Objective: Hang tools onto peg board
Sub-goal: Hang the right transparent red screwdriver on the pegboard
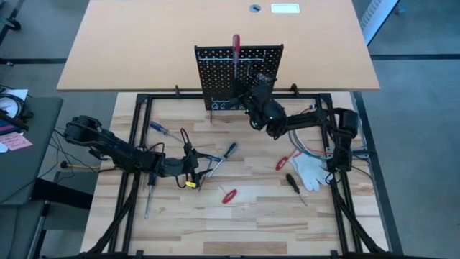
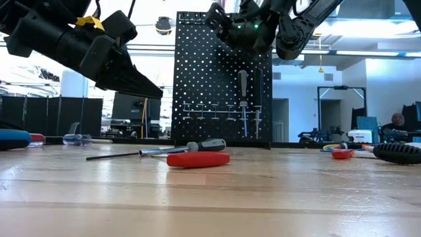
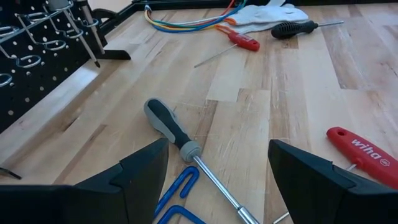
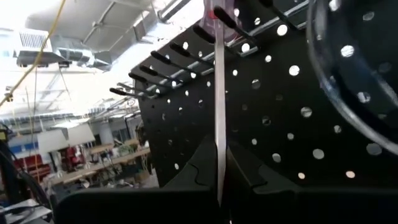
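The black peg board (image 1: 239, 75) stands upright at the table's far edge, and a grey-handled screwdriver (image 2: 243, 85) hangs on it by a hook. My right gripper (image 1: 253, 92) is close in front of the board, shut on a red-handled screwdriver (image 1: 235, 44). My left gripper (image 3: 217, 180) hovers open over the table's near left part. Its fingers stand on either side of a grey-and-black-handled screwdriver (image 3: 171, 127) that lies flat on the wood, untouched. Another red-handled screwdriver (image 3: 364, 155) lies beside it. My right gripper pinches the red-handled screwdriver's thin metal shaft (image 4: 219, 140) between its two fingers. The handle (image 4: 214, 9) stands above the fingers, near the board's top edge. The tool is lifted clear of the table, and its shaft runs close along the board's holed face (image 4: 280, 124).
A white glove (image 1: 310, 171), a black-handled screwdriver (image 1: 293, 183) and a small red-handled tool (image 1: 282, 163) lie at the right. A blue-handled screwdriver (image 1: 159, 129) and a long-shafted one (image 1: 149, 196) lie at the left. Coloured cables (image 3: 186, 23) lie near the glove.
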`<state>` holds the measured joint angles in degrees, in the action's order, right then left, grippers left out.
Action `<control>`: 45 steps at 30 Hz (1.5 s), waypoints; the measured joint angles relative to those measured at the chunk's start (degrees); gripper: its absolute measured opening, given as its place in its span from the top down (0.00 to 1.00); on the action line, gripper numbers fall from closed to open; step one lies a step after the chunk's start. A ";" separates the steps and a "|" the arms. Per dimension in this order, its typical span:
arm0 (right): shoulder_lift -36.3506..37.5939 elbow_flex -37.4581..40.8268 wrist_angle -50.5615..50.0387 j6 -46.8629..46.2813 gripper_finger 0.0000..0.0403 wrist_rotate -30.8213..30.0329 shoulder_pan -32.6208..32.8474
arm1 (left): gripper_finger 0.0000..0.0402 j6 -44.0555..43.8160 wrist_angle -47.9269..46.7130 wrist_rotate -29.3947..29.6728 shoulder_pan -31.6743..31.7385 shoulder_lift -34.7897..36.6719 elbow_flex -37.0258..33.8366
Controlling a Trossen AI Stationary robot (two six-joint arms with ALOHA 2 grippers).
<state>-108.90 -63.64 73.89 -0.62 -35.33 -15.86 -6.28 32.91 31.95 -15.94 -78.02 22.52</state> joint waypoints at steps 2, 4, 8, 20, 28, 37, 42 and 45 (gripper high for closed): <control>0.00 -0.04 -1.37 0.04 0.96 0.00 -0.04 | 0.33 0.00 0.00 0.00 0.00 0.00 0.00; 0.04 -0.06 -2.52 0.69 0.96 0.01 -0.04 | 0.33 -0.02 0.00 -0.01 0.00 0.00 0.00; 0.07 -0.08 -5.36 1.09 0.90 0.26 -0.24 | 0.33 -0.07 0.00 -0.01 0.00 0.01 0.00; -0.33 0.18 -14.50 2.56 0.60 0.22 -1.42 | 0.33 -0.31 -0.52 -0.03 0.02 0.02 0.00; 3.22 0.16 -20.24 7.36 0.51 0.24 0.64 | 0.33 -0.39 -0.61 -0.03 0.02 0.02 0.00; 9.29 0.16 -34.26 8.22 0.48 -0.57 2.35 | 0.33 -0.56 -0.61 -0.03 0.02 0.02 0.00; 13.54 0.14 -45.31 8.22 0.48 -0.61 3.95 | 0.33 -0.59 -0.61 -0.03 0.02 0.01 0.00; 16.32 0.14 -52.38 8.22 0.48 -0.59 5.62 | 0.33 -0.59 -0.63 -0.03 0.02 0.01 0.00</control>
<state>-92.58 -63.51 21.51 7.60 -35.92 -10.25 -6.87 32.27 31.92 -15.92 -78.01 22.52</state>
